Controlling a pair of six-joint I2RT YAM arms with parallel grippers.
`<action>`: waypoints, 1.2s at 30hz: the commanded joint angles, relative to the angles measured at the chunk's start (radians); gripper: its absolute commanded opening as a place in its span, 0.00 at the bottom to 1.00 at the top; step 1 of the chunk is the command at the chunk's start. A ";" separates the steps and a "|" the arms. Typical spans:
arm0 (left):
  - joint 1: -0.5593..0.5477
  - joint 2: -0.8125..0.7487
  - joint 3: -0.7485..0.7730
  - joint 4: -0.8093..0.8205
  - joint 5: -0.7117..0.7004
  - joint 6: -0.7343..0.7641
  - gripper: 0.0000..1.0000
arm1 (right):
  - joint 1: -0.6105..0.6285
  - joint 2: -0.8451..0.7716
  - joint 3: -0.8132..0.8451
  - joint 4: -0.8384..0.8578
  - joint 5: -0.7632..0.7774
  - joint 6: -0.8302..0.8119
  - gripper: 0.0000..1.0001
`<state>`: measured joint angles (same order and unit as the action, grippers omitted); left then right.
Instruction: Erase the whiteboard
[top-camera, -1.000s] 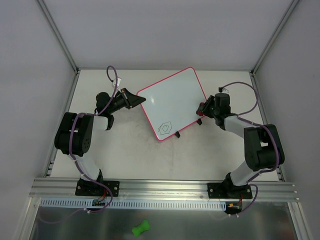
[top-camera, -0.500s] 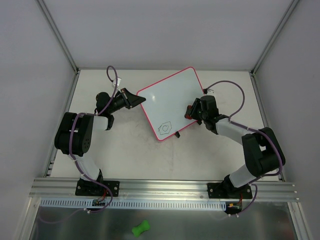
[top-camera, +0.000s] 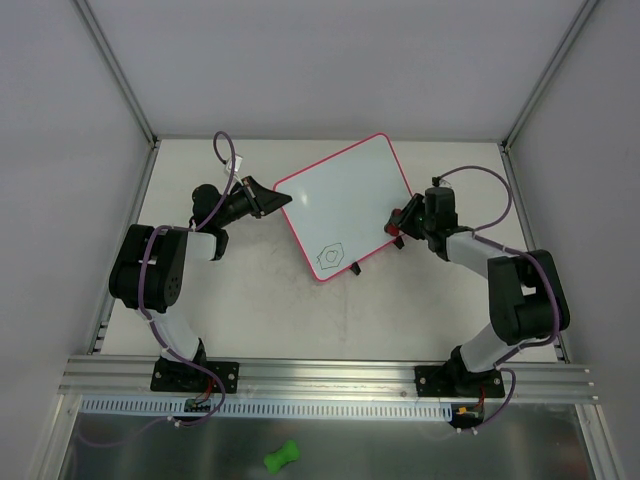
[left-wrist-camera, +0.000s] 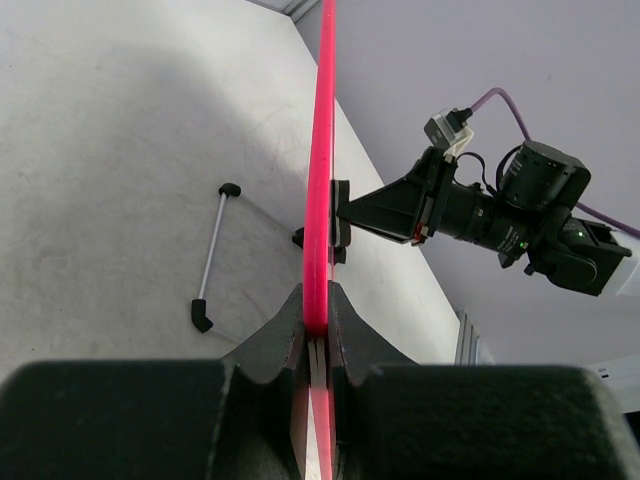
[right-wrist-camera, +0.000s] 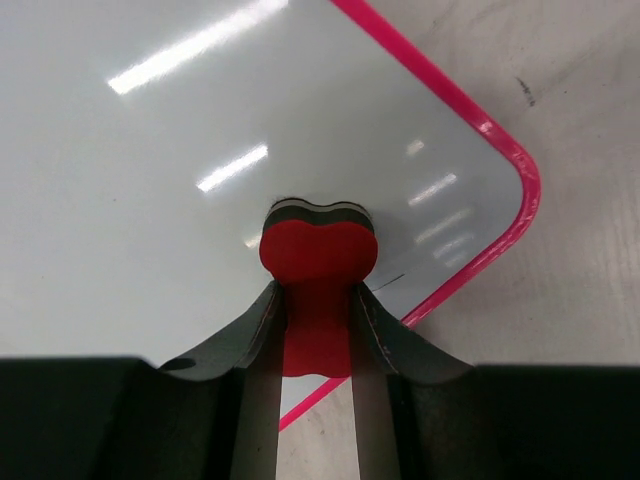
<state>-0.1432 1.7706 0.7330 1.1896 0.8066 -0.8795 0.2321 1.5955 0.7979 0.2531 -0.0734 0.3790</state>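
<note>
While pinching the whiteboard by its pink left edge in the left gripper jaws, holds it askew on the worktop. Presses a red eraser, gripped in the right gripper jaws, against the board's right edge. Doodle near the lower corner.

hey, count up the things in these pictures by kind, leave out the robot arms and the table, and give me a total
whiteboard: 1
red eraser: 1
green bone-shaped piece: 1
Total: 3
</note>
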 joint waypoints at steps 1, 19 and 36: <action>-0.016 0.001 -0.007 0.002 0.054 0.093 0.00 | -0.046 0.063 0.021 -0.018 0.066 0.020 0.00; -0.016 0.000 -0.006 -0.002 0.055 0.097 0.00 | -0.117 0.051 0.064 -0.028 0.270 0.023 0.00; -0.016 0.000 -0.007 -0.002 0.052 0.094 0.00 | -0.074 0.043 0.078 -0.032 0.104 -0.101 0.00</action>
<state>-0.1436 1.7706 0.7330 1.1889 0.8082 -0.8783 0.1356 1.6375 0.8547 0.2039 0.0448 0.3233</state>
